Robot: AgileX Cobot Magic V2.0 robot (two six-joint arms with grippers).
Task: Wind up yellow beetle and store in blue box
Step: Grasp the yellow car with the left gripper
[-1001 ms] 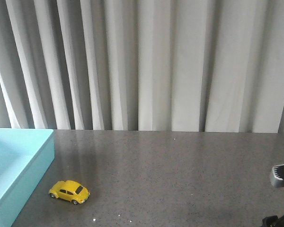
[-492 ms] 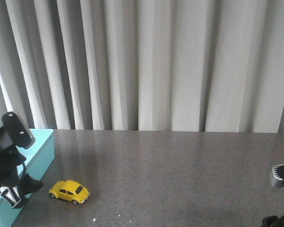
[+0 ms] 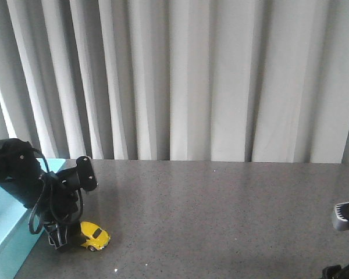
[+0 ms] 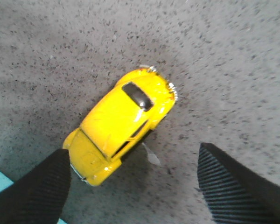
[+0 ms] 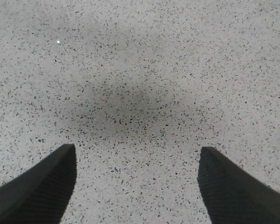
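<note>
Desk [image 3: 232,209], grey speckled. Box [image 3: 3,232] at its left edge. Left gripper [image 4: 135,182], spread wide and empty, hovers over the beetle [image 4: 119,126], which stands on the desk just beside the box. Right gripper [image 5: 137,182], also wide, idles well apart. A sound grasp likely requires squaring the fingers to the car's flanks.

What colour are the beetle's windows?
Dark, nearly black, on the yellow beetle; the left wrist view shows it best.
</note>
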